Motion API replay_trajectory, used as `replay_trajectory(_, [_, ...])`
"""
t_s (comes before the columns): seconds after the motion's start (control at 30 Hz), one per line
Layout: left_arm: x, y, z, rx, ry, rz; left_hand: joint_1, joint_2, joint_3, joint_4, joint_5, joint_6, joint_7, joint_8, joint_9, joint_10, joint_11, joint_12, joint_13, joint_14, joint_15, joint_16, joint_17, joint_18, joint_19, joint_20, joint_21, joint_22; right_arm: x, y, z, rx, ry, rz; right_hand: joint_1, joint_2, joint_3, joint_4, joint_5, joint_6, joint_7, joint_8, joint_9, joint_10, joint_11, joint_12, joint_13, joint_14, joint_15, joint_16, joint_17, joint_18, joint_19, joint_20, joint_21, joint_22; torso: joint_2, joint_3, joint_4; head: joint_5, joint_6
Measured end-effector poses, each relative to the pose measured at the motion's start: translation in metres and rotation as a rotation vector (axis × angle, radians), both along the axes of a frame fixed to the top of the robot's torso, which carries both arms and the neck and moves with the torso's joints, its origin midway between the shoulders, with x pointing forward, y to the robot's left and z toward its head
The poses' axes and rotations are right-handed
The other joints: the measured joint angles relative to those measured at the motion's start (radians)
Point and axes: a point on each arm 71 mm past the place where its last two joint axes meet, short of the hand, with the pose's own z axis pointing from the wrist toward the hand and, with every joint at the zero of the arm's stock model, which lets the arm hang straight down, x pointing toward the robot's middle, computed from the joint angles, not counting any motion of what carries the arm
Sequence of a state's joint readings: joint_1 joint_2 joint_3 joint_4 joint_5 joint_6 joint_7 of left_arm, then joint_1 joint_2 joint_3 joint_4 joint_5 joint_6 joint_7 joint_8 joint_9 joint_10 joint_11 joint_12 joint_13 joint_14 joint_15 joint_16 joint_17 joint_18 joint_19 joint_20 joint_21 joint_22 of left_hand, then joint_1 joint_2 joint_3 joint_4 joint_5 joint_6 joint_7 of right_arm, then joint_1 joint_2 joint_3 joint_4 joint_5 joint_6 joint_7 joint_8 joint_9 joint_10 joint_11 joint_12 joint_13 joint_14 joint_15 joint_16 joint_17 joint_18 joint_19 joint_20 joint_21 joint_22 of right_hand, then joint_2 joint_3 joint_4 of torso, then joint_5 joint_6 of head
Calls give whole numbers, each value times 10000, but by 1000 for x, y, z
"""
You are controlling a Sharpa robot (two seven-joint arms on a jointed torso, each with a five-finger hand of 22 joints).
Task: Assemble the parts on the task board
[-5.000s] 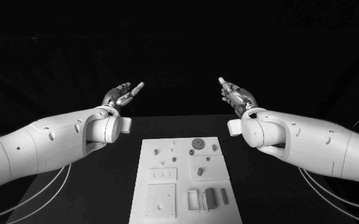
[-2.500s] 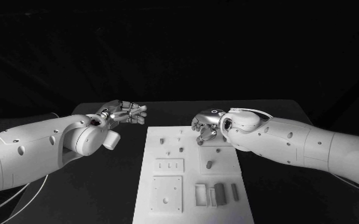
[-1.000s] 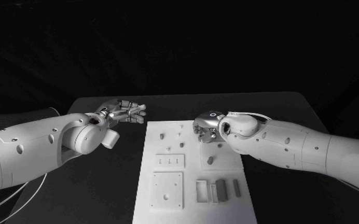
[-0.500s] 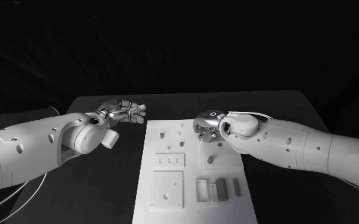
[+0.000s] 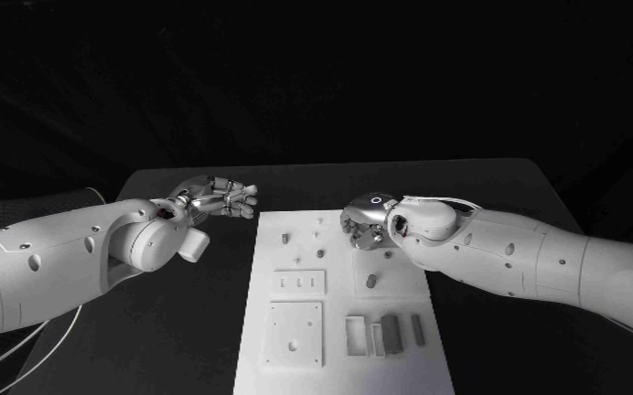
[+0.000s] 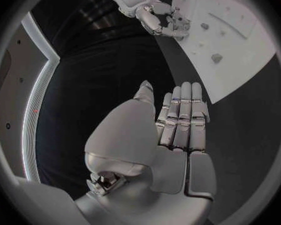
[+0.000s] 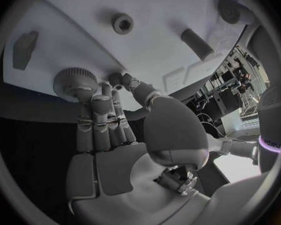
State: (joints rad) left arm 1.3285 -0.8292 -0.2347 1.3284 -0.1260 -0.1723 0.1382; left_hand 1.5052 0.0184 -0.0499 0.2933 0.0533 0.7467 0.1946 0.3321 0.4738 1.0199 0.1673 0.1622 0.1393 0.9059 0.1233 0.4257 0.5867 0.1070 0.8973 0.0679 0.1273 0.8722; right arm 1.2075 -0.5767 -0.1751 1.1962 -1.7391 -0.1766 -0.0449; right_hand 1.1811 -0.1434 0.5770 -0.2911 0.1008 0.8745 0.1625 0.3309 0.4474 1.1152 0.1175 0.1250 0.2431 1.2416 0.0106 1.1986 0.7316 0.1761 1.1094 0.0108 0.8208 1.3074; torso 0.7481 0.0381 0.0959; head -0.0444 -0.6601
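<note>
**Right hand at the gear, left hand hovering off the board**

The left hand (image 5: 218, 197) hangs over the black table (image 5: 172, 322) at about ten o'clock from the task board (image 5: 337, 358), just off its far-left corner. Its fingers (image 6: 184, 120) lie straight and side by side with the thumb set apart, and it holds nothing.

The task board lies lengthwise in the middle of the table. Along its left half sit small pegs (image 5: 285, 239) near the far end, then a plate with three slots (image 5: 298, 283), then a larger square plate (image 5: 295, 334) at the near end. At about five o'clock on the board, narrow bars (image 5: 390, 334) lie side by side.

The right hand (image 5: 364, 229) is over the board's far-right part, at roughly one o'clock. In the right wrist view its fingertips (image 7: 106, 91) meet the toothed round gear (image 7: 75, 81) that stands on the board, thumb close beside them; whether the gear is actually gripped or only touched, I cannot tell. Beyond it in that view lie a small ring-shaped part (image 7: 122, 23) and a short cylinder (image 7: 196, 39), each apart from the hand.
</note>
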Motion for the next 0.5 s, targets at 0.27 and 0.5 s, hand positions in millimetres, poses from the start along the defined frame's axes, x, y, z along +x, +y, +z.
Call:
replay_trajectory(0.27, [0,0,0,9,17,-30,0,0,0,0,0,0,0,0,0,3,3,0,1,0,0,0,11,-6,0,0,0,1,0,0,1,-50,-165,52,183,79,0,0,0,68,-68,50,41,79,-34,0,175,-36,-37,41,-36,1,-2,3,39,0,20,0,9,-8,11])
replay_trajectory(0.5, [0,0,0,12,33,-55,0,0,0,0,0,35,36,0,-8,3,3,1,1,0,0,-38,26,-64,37,-37,0,-9,1,0,1,-79,-354,105,263,54,0,0,0,69,-70,50,50,115,-31,-1,278,-57,-53,40,-51,1,-16,17,39,0,34,4,8,-9,43])
